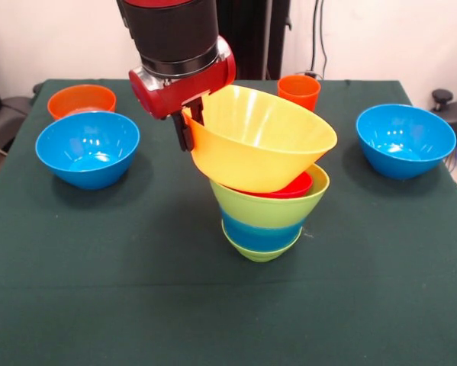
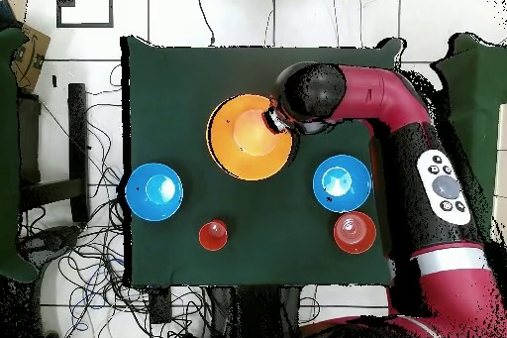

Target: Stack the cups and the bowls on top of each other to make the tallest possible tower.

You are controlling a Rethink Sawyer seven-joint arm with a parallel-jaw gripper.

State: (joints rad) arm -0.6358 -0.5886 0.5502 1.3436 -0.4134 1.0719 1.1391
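Observation:
My gripper (image 1: pixel 190 122) is shut on the left rim of the large yellow bowl (image 1: pixel 266 137), which hangs tilted just above the tower (image 1: pixel 262 217). The tower is a stack of nested bowls near the table's middle: a small green one at the bottom, then blue, then lime green, with a red bowl (image 1: pixel 293 187) lying inside the top. From overhead, the yellow bowl (image 2: pixel 251 137) covers the tower, and the gripper (image 2: pixel 275 119) grips its rim. An orange cup (image 1: pixel 299 91) stands upright behind the tower; overhead, the cup (image 2: pixel 213 235) is near the table's edge.
One blue bowl (image 1: pixel 88 149) sits at the left and another blue bowl (image 1: pixel 405 139) at the right. An orange bowl (image 1: pixel 82 101) rests at the back left. A dark green cloth (image 1: pixel 136 305) covers the table.

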